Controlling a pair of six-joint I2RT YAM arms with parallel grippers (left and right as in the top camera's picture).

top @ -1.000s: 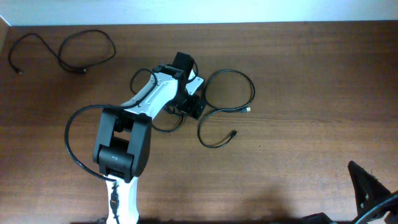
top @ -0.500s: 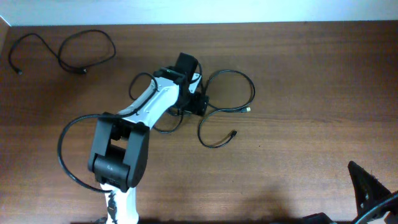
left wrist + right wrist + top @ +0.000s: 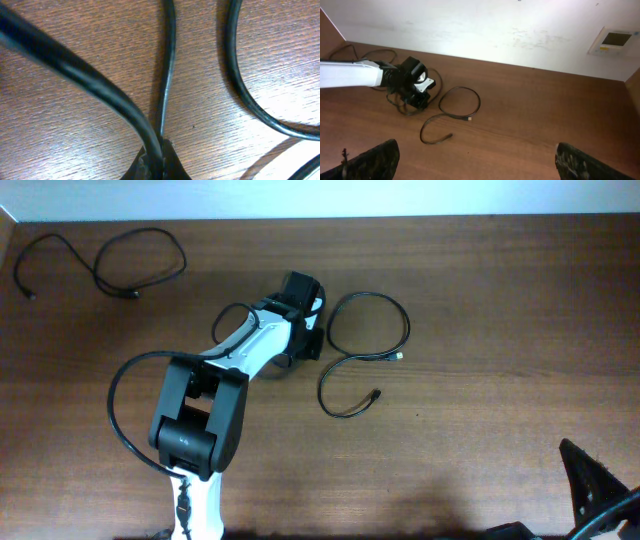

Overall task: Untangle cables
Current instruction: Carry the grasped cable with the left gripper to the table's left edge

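A tangle of thin black cables lies mid-table, with a round loop [image 3: 409,328] and a curl [image 3: 322,392] ending in small plugs. Another cable [image 3: 140,265] lies apart at the far left corner. My left gripper [image 3: 306,342] is down on the tangle's left side. In the left wrist view it [image 3: 157,161] is shut on a black cable [image 3: 100,85] that runs up to the left; two more strands [image 3: 169,60] [image 3: 239,80] lie on the wood beside it. My right gripper [image 3: 477,160] hangs open and holds nothing at the near right, well away from the loop [image 3: 479,102].
The brown wooden table [image 3: 500,300] meets a white wall at its far edge. The left arm's own thick black wire [image 3: 112,415] bows out to the left of its base. The right gripper's tip [image 3: 595,490] shows at the bottom right corner.
The left gripper has gone from open to shut on a cable in the tangle and shifted slightly left. The slack loop below the arm has drawn in. The right arm has not moved.
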